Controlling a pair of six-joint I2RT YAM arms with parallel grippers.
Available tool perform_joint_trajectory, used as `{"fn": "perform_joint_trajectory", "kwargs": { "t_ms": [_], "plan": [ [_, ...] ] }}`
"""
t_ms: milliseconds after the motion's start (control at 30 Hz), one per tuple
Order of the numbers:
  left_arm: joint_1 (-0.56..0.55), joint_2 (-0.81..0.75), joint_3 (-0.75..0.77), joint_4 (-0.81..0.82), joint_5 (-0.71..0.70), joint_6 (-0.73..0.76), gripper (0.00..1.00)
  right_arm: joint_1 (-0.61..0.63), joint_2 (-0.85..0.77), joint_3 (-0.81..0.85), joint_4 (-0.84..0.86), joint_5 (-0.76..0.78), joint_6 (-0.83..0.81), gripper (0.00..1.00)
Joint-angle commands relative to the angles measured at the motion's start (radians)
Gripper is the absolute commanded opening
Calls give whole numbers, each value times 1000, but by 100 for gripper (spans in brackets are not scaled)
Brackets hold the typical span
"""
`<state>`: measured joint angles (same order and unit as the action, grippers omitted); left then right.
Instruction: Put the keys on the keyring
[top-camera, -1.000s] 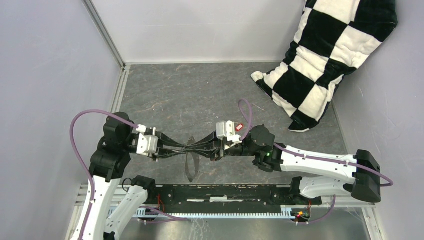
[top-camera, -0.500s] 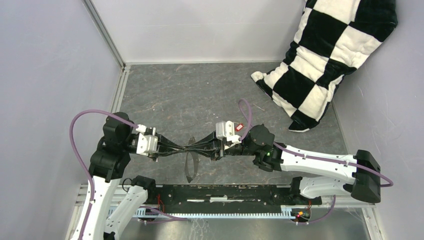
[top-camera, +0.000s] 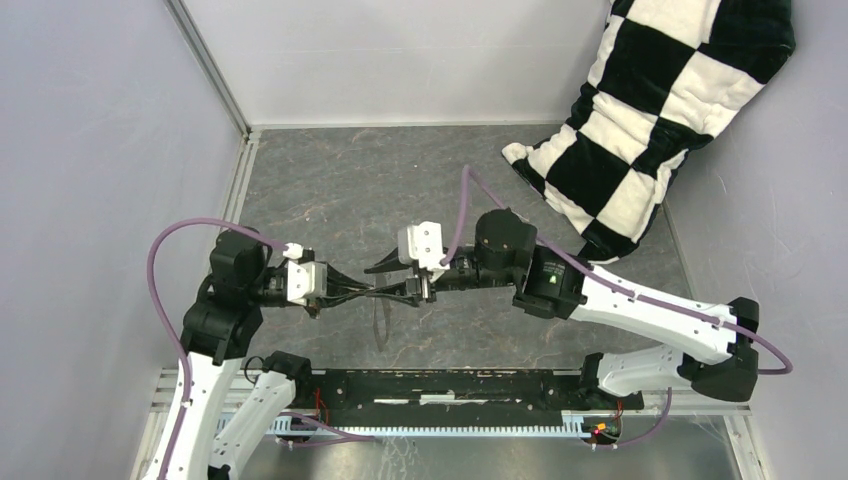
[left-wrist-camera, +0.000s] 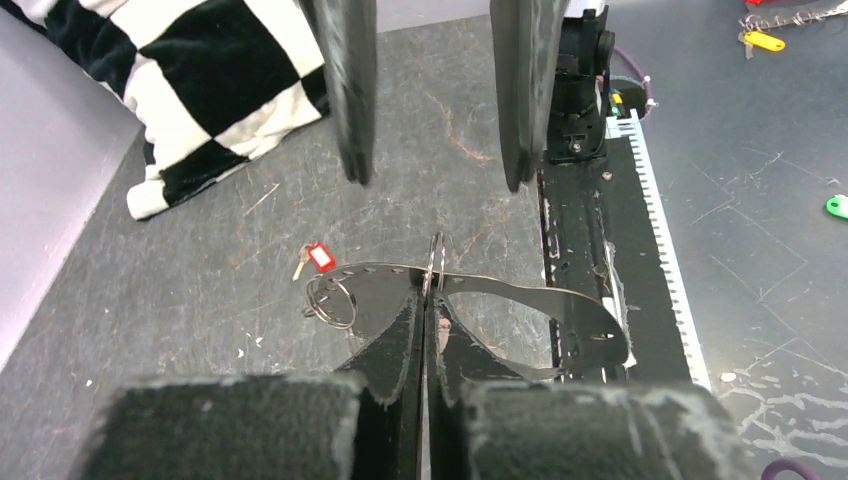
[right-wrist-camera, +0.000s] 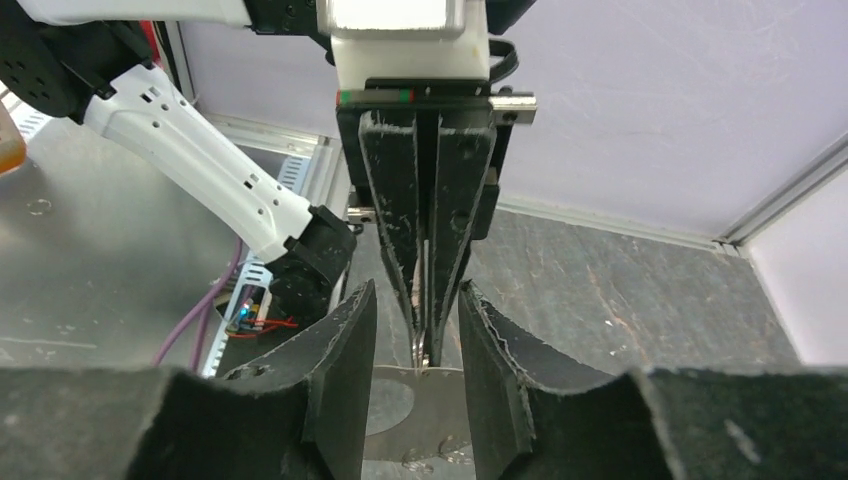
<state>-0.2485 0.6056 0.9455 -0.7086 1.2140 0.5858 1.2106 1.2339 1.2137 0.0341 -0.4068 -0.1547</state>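
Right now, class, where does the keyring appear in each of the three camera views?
Top external: keyring hangs centre-left, below where the grippers meet.
Left wrist: keyring at centre, hoop reaching right.
Right wrist: keyring at bottom centre, between the open fingers of the right gripper.
Shared landmark: the left gripper, shut on it.

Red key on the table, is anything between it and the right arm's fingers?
Nothing visible does. In the left wrist view the red key lies on bare table, with only air up to the open right fingers. The keyring, pinched in the shut left fingers, does not cover it.
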Motion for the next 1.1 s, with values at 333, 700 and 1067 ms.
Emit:
{"fn": "perform_joint_trajectory", "kwargs": {
  "t_ms": [333, 700, 1067],
  "plan": [
    [-2, 42, 35, -100, -64, 72, 2, -4, 208, 425, -612, 21, -226, 39],
    [-3, 39, 39, -100, -36, 86, 2, -3, 242, 471, -655, 65, -276, 33],
    [-3, 34, 49, -99, -24, 90, 2, -5, 265, 492, -675, 68, -290, 29]
  ]
}}
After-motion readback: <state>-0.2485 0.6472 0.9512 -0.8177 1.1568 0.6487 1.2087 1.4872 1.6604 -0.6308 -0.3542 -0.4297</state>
